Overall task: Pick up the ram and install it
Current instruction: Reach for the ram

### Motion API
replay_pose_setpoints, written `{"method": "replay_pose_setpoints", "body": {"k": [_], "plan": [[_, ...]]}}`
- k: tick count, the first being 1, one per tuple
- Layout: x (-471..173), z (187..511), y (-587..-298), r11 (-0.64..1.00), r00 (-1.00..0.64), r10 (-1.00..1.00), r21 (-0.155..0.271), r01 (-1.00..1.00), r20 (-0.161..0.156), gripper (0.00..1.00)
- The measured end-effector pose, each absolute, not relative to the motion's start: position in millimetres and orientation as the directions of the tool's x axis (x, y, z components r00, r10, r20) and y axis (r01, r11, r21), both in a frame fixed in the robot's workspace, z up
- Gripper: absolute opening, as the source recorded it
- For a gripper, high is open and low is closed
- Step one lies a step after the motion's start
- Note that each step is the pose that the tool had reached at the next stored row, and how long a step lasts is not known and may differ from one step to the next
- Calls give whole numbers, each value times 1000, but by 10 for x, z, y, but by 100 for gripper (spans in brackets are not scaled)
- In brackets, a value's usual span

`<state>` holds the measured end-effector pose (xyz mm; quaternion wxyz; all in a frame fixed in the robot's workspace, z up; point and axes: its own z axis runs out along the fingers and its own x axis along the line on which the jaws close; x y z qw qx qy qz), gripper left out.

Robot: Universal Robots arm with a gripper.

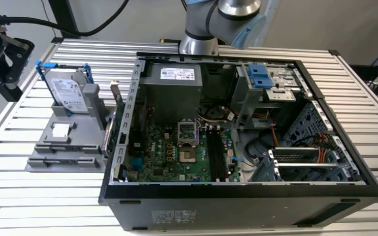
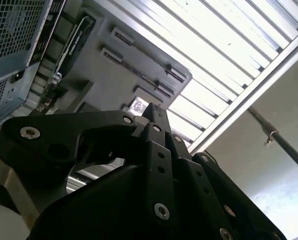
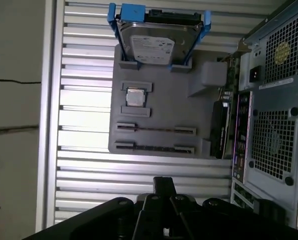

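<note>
1. Progress: early stage. Nothing of the job shows as done. The ram [image 3: 154,148] sits in the gray holder [image 3: 159,107], not in the computer.
2. Pos. of the ram: on edge in a slot row at the holder's end opposite the hard drive [image 3: 151,45]. It shows as a thin dark strip btw two clips. The row next to it shows a thinner line, maybe a 2nd stick; can't tell.
3. The gripper [image 3: 164,183] hangs above the holder, just off its ram end, touching nothing in the first wrist view. In the second wrist view it [image 2: 156,114] also points toward the holder. Open or closed: closed. No stick shows at its tip.
4. The computer case [image 1: 241,192] stands just beside the holder, side panel off, board exposed. The long black slots [image 1: 216,152] on the board look bare in the exterior view, so by my read the install isn't done.
5. Left to do, judging from this: both parts, pick-up + install.
6. Other stuff on the holder: a small square chip [image 3: 134,97] btw the drive and the ram rows, and a dark card [image 3: 220,130] standing at the holder's edge nearest the case.
</note>
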<state>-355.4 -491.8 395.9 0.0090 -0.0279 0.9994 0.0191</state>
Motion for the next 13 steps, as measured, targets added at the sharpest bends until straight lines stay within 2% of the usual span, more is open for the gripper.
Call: {"method": "replay_pose_setpoints", "body": {"k": [13], "plan": [[-3557,3984,-4918,983,-983,-182,29,-182,-18,0]]}}
